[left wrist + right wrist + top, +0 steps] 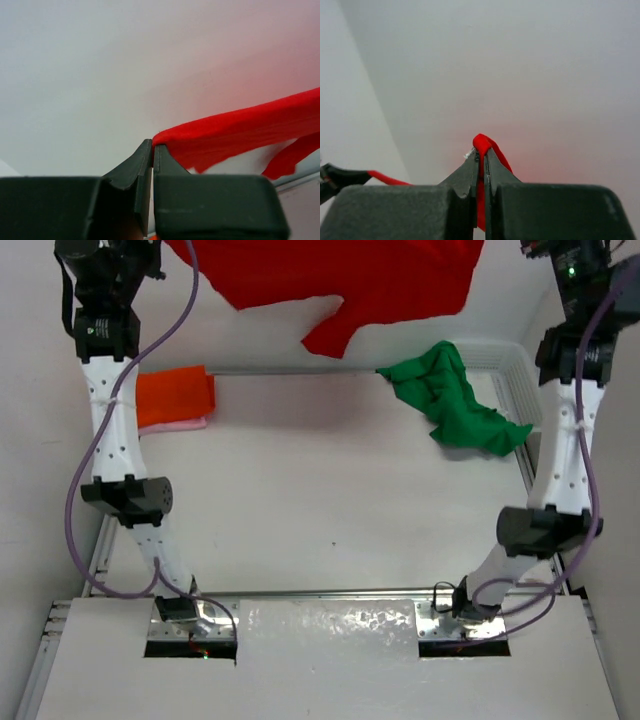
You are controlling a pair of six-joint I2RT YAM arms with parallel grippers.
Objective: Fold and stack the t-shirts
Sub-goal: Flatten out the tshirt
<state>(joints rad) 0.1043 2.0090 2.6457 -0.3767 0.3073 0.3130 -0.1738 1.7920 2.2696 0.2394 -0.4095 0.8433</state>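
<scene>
L gripper & R gripper clamp red shirt above desk far edge (tip-only pinch): cloth may slip under tension.

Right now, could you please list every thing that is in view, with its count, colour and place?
red t-shirt: 1, red, held up in the air at the far side
green t-shirt: 1, green, crumpled, far right, at the basket
orange t-shirt: 1, orange, folded, far left
pink t-shirt: 1, pink, under the orange one
basket: 1, white, far right
table: 1, white
left gripper: 1, black, shut on the red t-shirt
right gripper: 1, black, shut on the red t-shirt
</scene>
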